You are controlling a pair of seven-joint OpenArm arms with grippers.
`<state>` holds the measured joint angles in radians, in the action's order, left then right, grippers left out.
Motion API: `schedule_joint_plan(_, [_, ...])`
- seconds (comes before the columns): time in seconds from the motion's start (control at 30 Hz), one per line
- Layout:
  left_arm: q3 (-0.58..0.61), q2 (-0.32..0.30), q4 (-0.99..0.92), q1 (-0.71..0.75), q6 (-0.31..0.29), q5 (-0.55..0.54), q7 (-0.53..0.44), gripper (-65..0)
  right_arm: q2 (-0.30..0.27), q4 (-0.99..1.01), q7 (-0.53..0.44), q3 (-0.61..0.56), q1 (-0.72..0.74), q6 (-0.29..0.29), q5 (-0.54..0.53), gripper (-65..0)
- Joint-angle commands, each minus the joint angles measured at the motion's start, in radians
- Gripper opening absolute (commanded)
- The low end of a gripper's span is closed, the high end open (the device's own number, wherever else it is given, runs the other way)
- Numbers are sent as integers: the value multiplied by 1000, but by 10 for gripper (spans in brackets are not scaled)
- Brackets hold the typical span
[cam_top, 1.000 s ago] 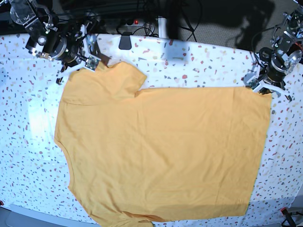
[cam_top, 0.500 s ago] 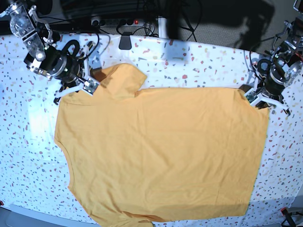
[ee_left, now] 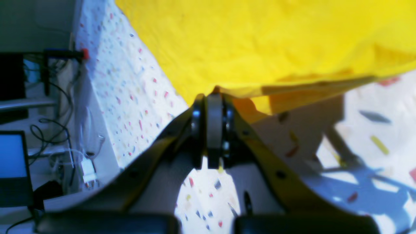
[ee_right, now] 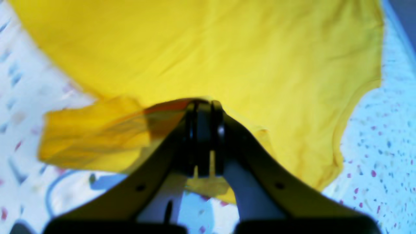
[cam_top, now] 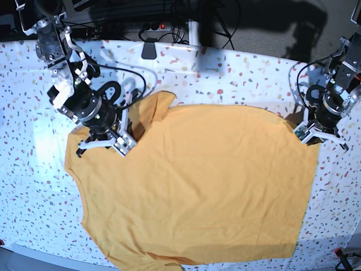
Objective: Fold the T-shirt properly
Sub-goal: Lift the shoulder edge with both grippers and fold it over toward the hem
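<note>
Both grippers are clenched on edges of the mustard-yellow T-shirt [cam_top: 197, 180], which is spread over the speckled white tablecloth [cam_top: 34, 186].

In the base view the T-shirt fills the middle and lower part of the frame, its neck opening at the left edge and its hem toward the right. The right gripper [cam_top: 125, 141], seen at the upper left of that view, is closed on the fabric by the upper sleeve [cam_top: 151, 110], which is lifted and doubled over onto the body of the shirt; the right wrist view shows the jaws pressed together with a fold of cloth caught in them. The left gripper [cam_top: 307, 132], at the right edge of the base view, is closed on the upper hem corner, and the left wrist view shows that corner raised off the tablecloth with shadow under it.
</note>
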<state>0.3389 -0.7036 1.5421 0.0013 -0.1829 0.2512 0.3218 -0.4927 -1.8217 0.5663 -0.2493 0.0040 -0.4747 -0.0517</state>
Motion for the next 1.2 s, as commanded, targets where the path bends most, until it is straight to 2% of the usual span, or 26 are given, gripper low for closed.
schedule_joint_plan(0.0, [-9, -20, 15, -25, 19, -2, -17, -650, -1, 2, -19, 8, 34, 19, 5, -650])
schedule_joint_plan(0.13, [-9, -19, 14, -67, 19, -49, -28, -650, 16, 90, -19, 13, 109, 23, 8, -650])
schedule_joint_plan(0.27, [-9, -16, 11, -111, 19, -161, -39, -650, 19, 180, -28, 15, 187, 23, -13, -650])
schedule_joint_plan(0.63, [-9, 140, -10, -213, 19, -174, -62, -650, 19, 320, -10, 15, 369, 23, -62, -650])
schedule_joint_plan(0.83, [-9, 191, -165, -312, 105, -174, -62, -650, 19, 397, -13, 15, 450, 23, -61, -650])
schedule_joint_plan(1.17, [-9, 200, -484, -463, 109, -174, -115, -650, 19, 581, -52, 15, 584, 23, -61, -650])
